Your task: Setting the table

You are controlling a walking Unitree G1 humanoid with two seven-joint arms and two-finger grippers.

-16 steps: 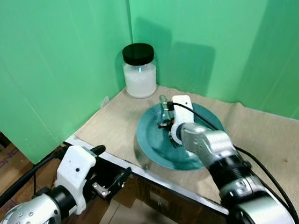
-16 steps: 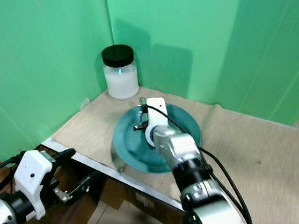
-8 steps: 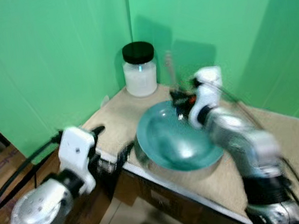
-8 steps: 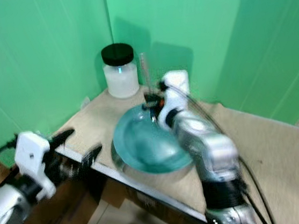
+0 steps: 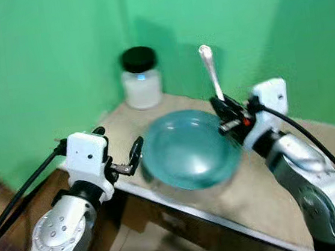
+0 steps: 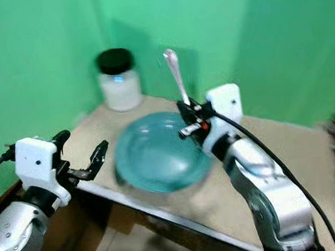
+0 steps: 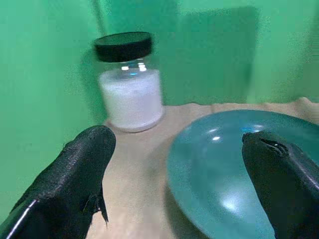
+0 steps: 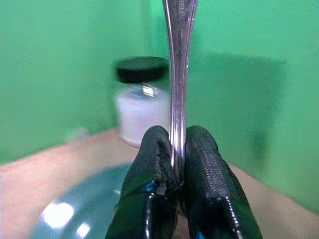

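A teal plate (image 5: pixel 185 150) lies on the beige cloth near the table's front edge. My right gripper (image 5: pixel 230 117) hovers at the plate's far right rim, shut on a silver spoon (image 5: pixel 211 75) that stands almost upright above it. In the right wrist view the spoon's handle (image 8: pixel 178 74) is pinched between the two black fingers (image 8: pixel 154 164). My left gripper (image 5: pixel 123 159) is open at the plate's left rim, well above the table top. In the left wrist view its fingers (image 7: pixel 82 164) stand wide apart, with the plate (image 7: pixel 234 164) between and beyond them.
A glass jar (image 5: pixel 141 80) of white powder with a black lid stands in the back corner, also seen as the jar (image 7: pixel 130 84) in the left wrist view. Green walls (image 5: pixel 40 67) close the table on the left and at the back. Bare cloth (image 5: pixel 266 193) lies right of the plate.
The right gripper has lifted the spoon out of the plate and carried it up and right. The left arm has risen to the plate's left rim. The camera has shifted.
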